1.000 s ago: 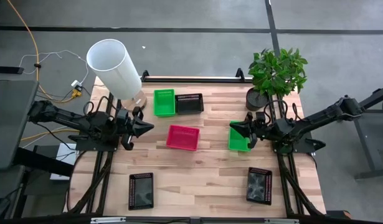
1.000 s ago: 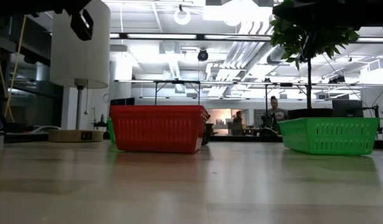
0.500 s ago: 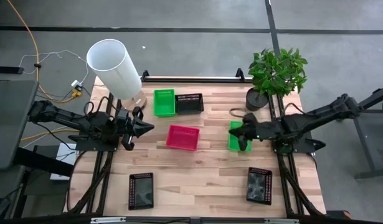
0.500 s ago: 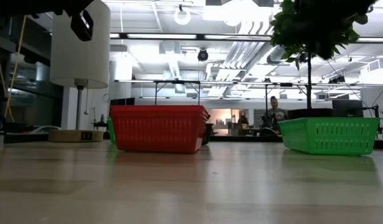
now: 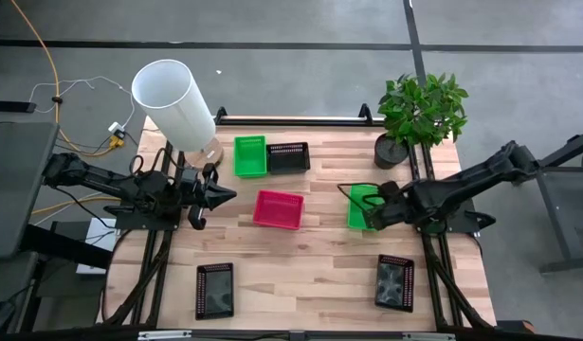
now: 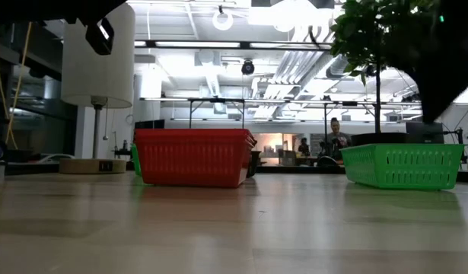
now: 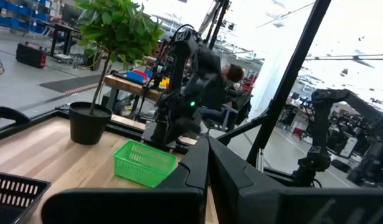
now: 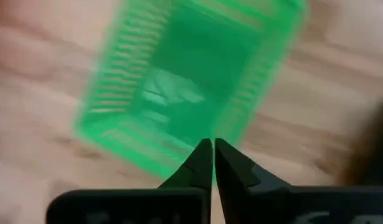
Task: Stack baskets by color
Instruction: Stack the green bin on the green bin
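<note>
High view: six baskets lie spread over the wooden counter point(image 5: 310, 265); all are shallow, rectangular, with mesh sides.
Green basket, far: point(image 5: 250, 155) sits near the counter's back edge, just beside the base of the tall white cylinder point(image 5: 174, 102).
Black basket, far: point(image 5: 288, 157) lies just beside that green one, on its right.
Pink basket: point(image 5: 278, 209) stands alone near the counter's middle; it reads red in the low view point(image 6: 192, 157).
Green basket, right: point(image 5: 359, 207) lies in front of the potted plant point(image 5: 420, 112), open side up, bright green lattice walls.
Black baskets, near: one at front left point(image 5: 214, 290), one at front right point(image 5: 394, 282), well apart.
Right end effector: point(image 5: 371, 219) fingers closed, empty, above the right green basket's near end; its wrist view looks straight down into that basket point(image 8: 191, 87).
Left end effector: point(image 5: 227, 195) closed, empty, waiting at the left, left of the pink basket.
Change from a second ago: right end effector has shifted from the basket's left rim towards the counter's front; baskets unmoved.
</note>
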